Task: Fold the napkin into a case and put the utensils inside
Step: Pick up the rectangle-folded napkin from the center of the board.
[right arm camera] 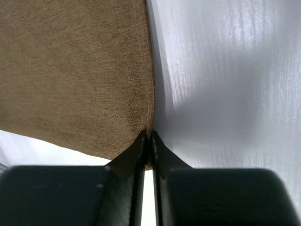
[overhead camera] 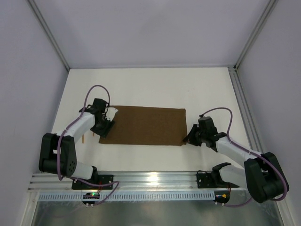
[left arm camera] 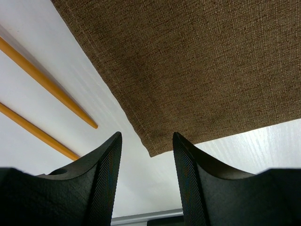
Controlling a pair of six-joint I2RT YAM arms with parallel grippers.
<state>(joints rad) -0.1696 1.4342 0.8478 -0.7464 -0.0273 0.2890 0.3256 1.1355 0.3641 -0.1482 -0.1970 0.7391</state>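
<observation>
On the white table (overhead camera: 141, 84) the napkin (overhead camera: 143, 125) lies flat at centre, unfolded. Our right gripper (right arm camera: 149, 141) pinches its near right corner; our left gripper (left arm camera: 146, 141) stands open astride the near left corner, utensils (left arm camera: 47, 82) just beside. We should close left squarely on that corner, then lift both evenly so the fold runs straight.

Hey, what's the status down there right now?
Right end effector shut on napkin corner. Left end effector open at near-left corner. Utensils beside napkin, nothing blocking.

Utensils (left arm camera: 47, 83) left of napkin (overhead camera: 146, 125) — both on table (overhead camera: 141, 89).
</observation>
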